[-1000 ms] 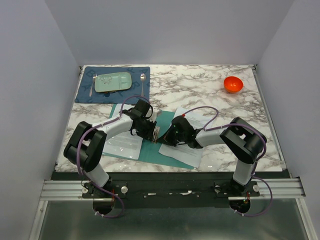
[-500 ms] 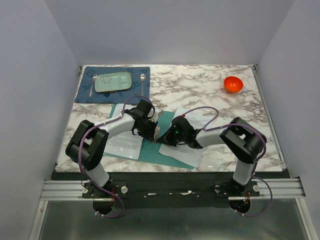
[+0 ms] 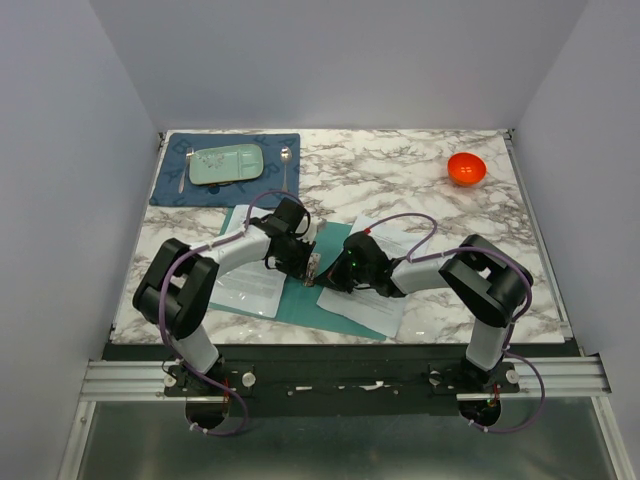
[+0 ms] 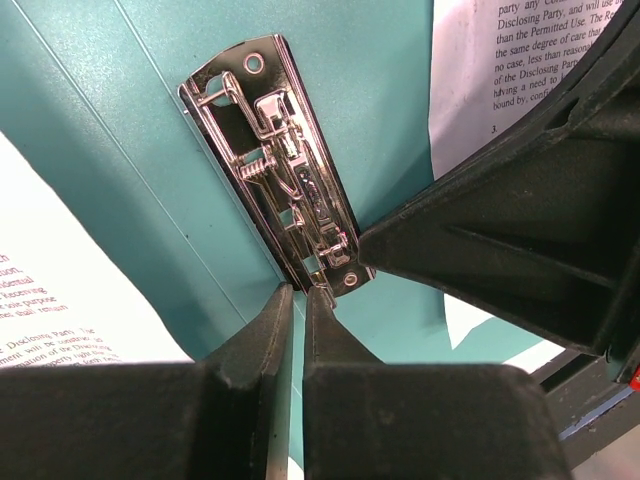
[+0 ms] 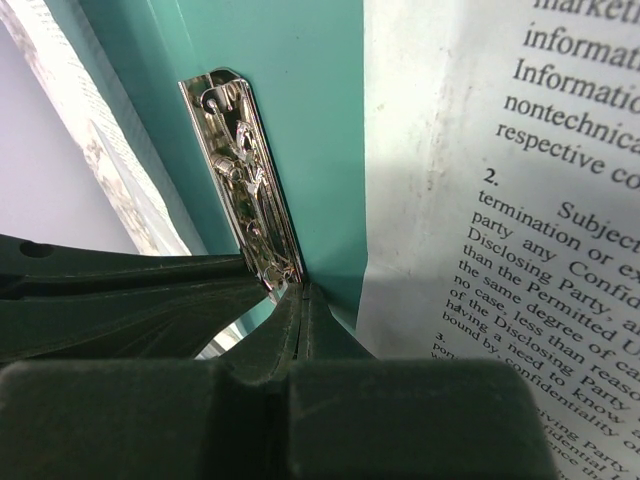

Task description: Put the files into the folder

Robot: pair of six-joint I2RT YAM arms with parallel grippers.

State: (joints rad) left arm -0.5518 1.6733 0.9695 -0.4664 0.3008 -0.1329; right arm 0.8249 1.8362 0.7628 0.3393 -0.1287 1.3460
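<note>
The clenched right gripper (image 5: 303, 291) and nearly closed left gripper (image 4: 297, 292) crowd the silver metal clip (image 4: 285, 165) of the flat teal-green folder (image 4: 120, 140), presumably to open it.

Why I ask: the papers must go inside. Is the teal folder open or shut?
Open. The folder lies spread flat, its teal inner face up and its metal clip exposed in both wrist views.
</note>
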